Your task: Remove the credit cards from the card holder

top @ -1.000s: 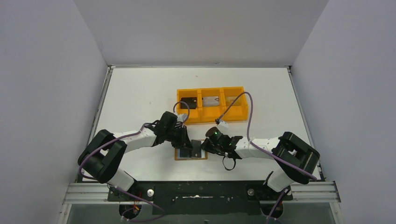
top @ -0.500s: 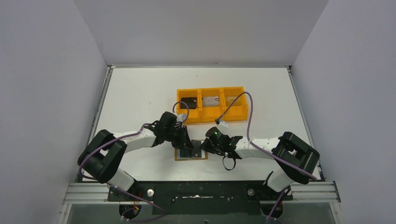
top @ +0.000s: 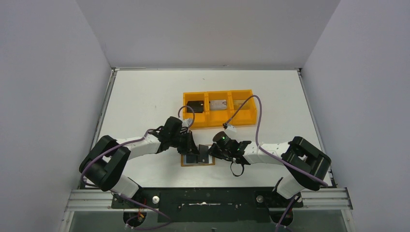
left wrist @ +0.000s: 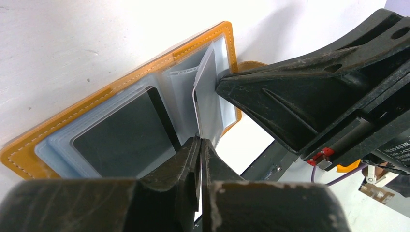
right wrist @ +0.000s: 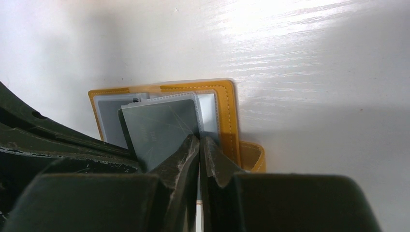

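Top view looks down; both close wrist views share card holder (right wrist: 228,121).

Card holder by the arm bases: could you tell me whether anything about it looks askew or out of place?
Yes: one grey plastic card stands tilted up out of the open tan leather card holder instead of lying flat in its pocket, pinched by the left end effector and the right end effector. Nothing looks damaged.
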`<state>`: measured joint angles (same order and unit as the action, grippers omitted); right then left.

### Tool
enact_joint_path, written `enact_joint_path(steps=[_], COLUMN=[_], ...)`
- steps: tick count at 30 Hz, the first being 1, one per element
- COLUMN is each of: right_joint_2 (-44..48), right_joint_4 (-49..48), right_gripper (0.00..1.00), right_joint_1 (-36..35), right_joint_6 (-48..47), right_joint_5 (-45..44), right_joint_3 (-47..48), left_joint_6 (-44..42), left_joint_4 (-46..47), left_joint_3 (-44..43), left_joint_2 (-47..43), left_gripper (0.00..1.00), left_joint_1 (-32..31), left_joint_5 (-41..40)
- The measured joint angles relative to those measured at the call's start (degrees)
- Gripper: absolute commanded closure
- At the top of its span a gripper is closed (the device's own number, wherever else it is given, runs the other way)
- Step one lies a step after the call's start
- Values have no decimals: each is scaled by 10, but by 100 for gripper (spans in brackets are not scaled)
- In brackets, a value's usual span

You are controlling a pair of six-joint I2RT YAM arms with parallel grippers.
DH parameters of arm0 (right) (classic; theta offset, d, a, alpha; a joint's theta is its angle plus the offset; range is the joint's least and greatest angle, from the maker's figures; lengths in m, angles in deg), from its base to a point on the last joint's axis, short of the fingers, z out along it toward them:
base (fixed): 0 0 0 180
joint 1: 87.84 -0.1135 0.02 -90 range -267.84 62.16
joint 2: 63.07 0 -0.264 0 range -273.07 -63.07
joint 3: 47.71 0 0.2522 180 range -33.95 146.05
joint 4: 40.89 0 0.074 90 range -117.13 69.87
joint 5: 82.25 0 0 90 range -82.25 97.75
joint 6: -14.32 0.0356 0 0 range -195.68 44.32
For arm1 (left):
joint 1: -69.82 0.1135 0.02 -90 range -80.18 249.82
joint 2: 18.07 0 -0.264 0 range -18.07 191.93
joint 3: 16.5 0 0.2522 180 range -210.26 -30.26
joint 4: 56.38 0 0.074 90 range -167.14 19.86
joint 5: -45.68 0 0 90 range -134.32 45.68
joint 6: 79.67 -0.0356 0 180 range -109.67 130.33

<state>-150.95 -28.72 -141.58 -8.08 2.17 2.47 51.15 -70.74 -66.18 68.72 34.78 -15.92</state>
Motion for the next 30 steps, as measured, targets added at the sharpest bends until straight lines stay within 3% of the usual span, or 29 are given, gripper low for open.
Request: enact_joint_path(steps=[14, 20, 30], right_joint_2=[-2, -2, 5], right_joint_4=[1, 1, -6], right_gripper=[96, 85, 81], right_joint_1=[0, 0, 2], right_joint_6=[0, -8, -54], right_joint_5=[0, 2, 31], right_joint_3=[2, 3, 7], left_joint_6=[-12, -16, -16], left_joint_4=[-16, -18, -10], left_joint_3=[0, 0, 8], left_joint_2=[-7, -7, -7], left_gripper=[100, 100, 100], left_joint_1=[21, 22, 22], left_joint_5=[6, 6, 7])
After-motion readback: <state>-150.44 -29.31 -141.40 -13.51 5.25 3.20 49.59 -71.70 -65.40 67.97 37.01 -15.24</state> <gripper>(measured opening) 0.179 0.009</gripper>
